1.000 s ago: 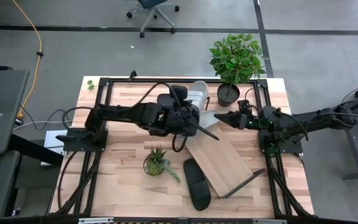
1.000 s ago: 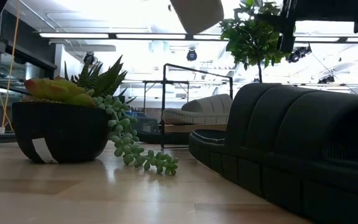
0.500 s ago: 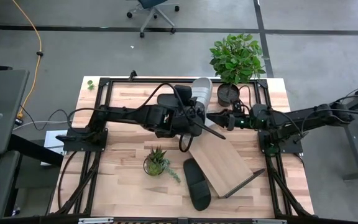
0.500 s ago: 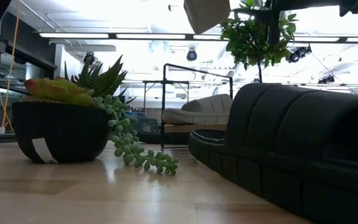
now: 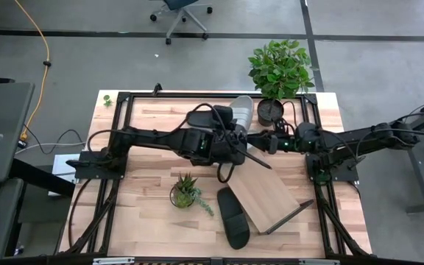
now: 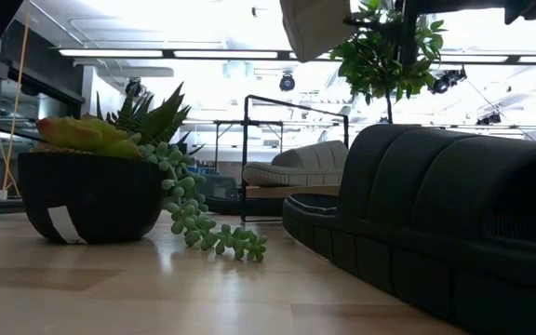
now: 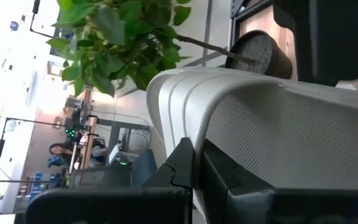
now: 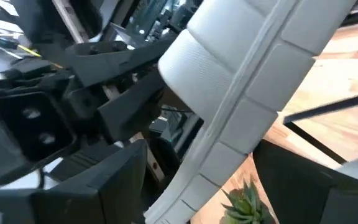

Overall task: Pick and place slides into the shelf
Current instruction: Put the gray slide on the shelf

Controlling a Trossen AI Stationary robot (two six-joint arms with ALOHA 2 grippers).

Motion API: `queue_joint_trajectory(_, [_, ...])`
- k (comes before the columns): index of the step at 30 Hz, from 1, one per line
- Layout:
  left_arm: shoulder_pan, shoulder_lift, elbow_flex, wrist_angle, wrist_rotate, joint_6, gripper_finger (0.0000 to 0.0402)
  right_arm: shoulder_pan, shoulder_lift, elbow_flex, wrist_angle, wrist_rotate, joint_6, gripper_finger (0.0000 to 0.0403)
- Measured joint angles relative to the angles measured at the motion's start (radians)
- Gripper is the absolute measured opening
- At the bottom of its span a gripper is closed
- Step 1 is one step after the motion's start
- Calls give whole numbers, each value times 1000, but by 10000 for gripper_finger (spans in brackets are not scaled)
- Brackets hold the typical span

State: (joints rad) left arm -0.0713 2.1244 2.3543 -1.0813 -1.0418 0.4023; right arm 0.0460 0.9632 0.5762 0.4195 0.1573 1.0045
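With your left gripper [image 5: 235, 126] clamped on the light grey ribbed slide [image 5: 240, 110], hold it up in the air, well over the table, while your right gripper [image 5: 269, 140], open around the slide, moves in to close on it.

The high view looks straight down on the whole light-wood table [image 5: 146, 118], the low view looks level from the tabletop into the room, and both wrist views sit very close to the raised light grey ribbed slide [image 7: 278, 124], shared with the low view [image 6: 307, 23].
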Motion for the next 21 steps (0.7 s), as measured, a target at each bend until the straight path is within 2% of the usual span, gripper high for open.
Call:
queue_joint_trajectory(10, [-1, 7, -1, 68, 3, 20, 0, 0, 0, -1, -47, 35, 30, 269])
queue_joint_trajectory(16, [-1, 7, -1, 99, 21, 57, 0, 0, 0, -1, -46, 43, 25, 228])
queue_joint_trajectory(21, [0, 7, -1, 102, 6, 69, 0, 0, 0, -1, -49, 53, 16, 174])
